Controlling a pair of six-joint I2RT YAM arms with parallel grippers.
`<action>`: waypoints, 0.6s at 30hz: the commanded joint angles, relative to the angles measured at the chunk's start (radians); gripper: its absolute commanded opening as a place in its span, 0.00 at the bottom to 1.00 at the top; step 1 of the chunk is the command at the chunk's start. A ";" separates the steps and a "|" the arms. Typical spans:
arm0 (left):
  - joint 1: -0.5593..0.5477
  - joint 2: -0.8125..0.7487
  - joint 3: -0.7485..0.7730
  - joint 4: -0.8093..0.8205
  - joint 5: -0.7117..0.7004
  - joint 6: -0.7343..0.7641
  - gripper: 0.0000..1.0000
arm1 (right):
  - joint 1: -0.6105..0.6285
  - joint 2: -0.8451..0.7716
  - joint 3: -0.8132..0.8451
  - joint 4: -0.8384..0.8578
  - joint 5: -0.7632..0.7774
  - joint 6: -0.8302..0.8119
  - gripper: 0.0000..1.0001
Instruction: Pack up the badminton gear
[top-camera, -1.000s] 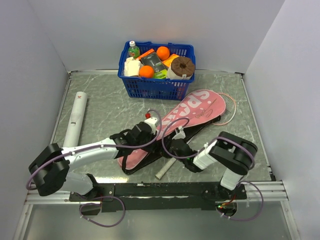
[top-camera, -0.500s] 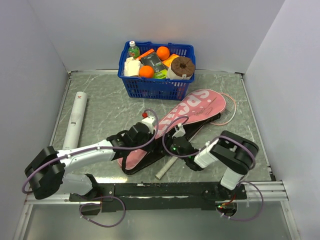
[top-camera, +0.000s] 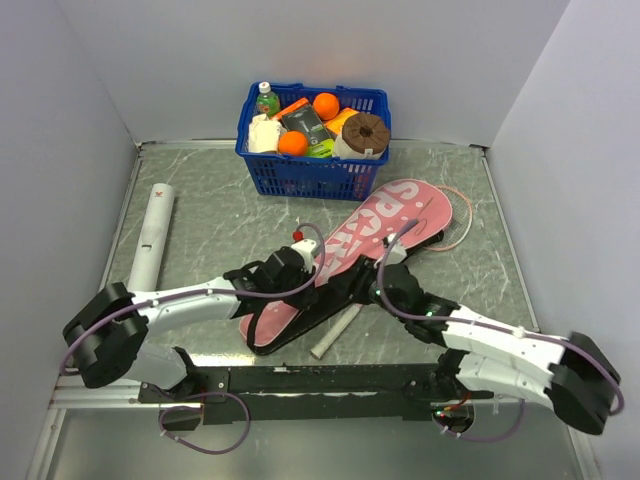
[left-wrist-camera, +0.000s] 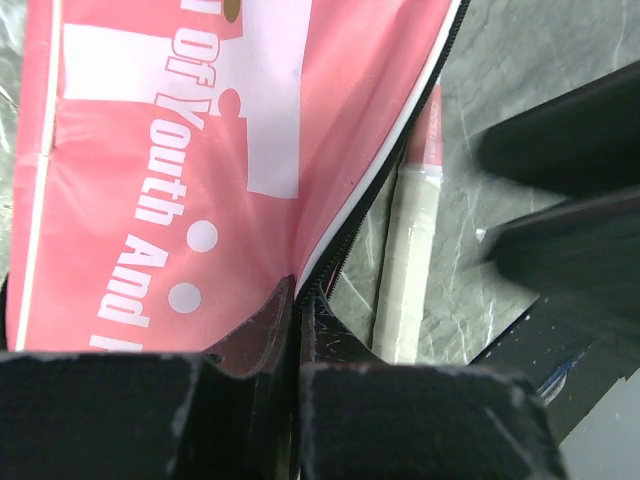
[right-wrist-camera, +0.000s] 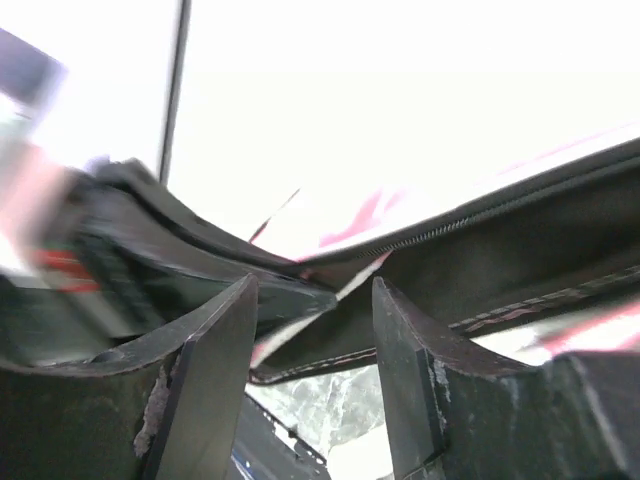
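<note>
The top external camera sits high above the near edge of the table (top-camera: 215, 215), facing down and forward over all of it; the left wrist camera looks along its own fingers (left-wrist-camera: 245, 345), very near the pink "SPORT" cover (left-wrist-camera: 170, 150) and a white-pink racket handle (left-wrist-camera: 410, 270); the right wrist camera peers low between its fingers (right-wrist-camera: 205, 385) at that cover's black edge (right-wrist-camera: 520, 250); all three views share the cover.

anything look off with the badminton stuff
Yes: a racket handle sticks out from under the pink cover, a racket hoop pokes past its far end, and the white tube lies apart by the left wall.
</note>
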 joint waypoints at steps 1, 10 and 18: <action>0.008 0.020 0.052 0.063 0.039 -0.009 0.02 | -0.039 -0.086 0.124 -0.519 0.175 -0.037 0.58; 0.049 0.030 0.078 0.097 0.023 0.005 0.01 | -0.240 -0.011 0.149 -0.613 0.130 -0.083 0.53; 0.087 0.009 0.076 0.117 0.037 0.003 0.01 | -0.283 0.133 0.175 -0.569 0.120 -0.094 0.52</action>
